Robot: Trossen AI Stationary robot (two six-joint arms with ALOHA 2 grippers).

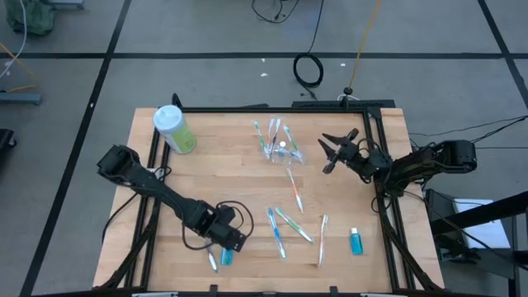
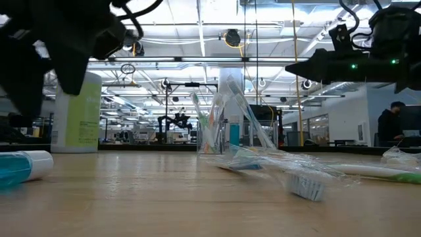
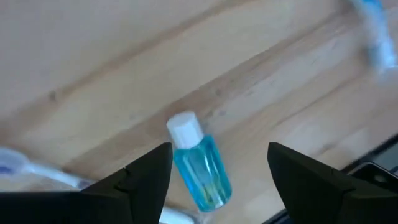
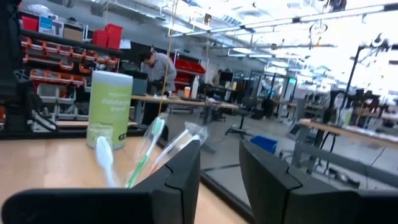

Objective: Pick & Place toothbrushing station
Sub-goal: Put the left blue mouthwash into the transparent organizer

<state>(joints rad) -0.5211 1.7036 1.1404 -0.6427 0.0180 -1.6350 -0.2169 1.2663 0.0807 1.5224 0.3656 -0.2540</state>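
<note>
A clear cup (image 1: pixel 285 154) stands at the table's far middle with several toothbrushes (image 1: pixel 270 139) sticking out of it. Loose toothbrushes lie nearer: orange (image 1: pixel 295 195), blue (image 1: pixel 275 232), green (image 1: pixel 294 225), white (image 1: pixel 322 240). A teal tube (image 3: pixel 200 169) with a white cap lies on its side near the front edge. My left gripper (image 3: pixel 217 183) hangs open over it, pointing down, one finger on either side of the tube and clear of it. My right gripper (image 1: pixel 333 153) is raised to the right of the cup, open, with nothing between its fingers (image 4: pixel 180 180).
A tall green bottle (image 1: pixel 174 129) with a white cap stands at the far left corner. A second teal tube (image 1: pixel 355 242) lies at the near right. Another toothbrush (image 1: pixel 212 261) lies beside the left gripper. A black frame (image 1: pixel 379 165) runs along the table's edges.
</note>
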